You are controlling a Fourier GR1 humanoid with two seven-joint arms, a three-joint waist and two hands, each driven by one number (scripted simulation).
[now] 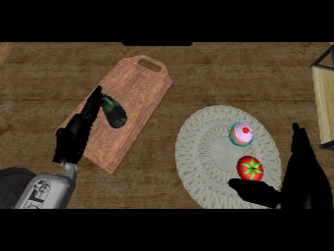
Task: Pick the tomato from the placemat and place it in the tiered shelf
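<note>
Wooden counter's round placemat (pixel 198 152) holds tomato (pixel 250 168) and cupcake (pixel 242 134); right hand (pixel 299 181) open beside tomato.

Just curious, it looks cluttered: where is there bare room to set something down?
Bare counter lies between the cutting board and tiered shelf. The placemat is crowded: cupcake, tomato, right hand.

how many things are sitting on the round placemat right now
2. A red tomato lies on the placemat toward its near side, by the right hand. A pink cupcake sits just beyond it. The hand may hide something at the mat's near edge.
</note>
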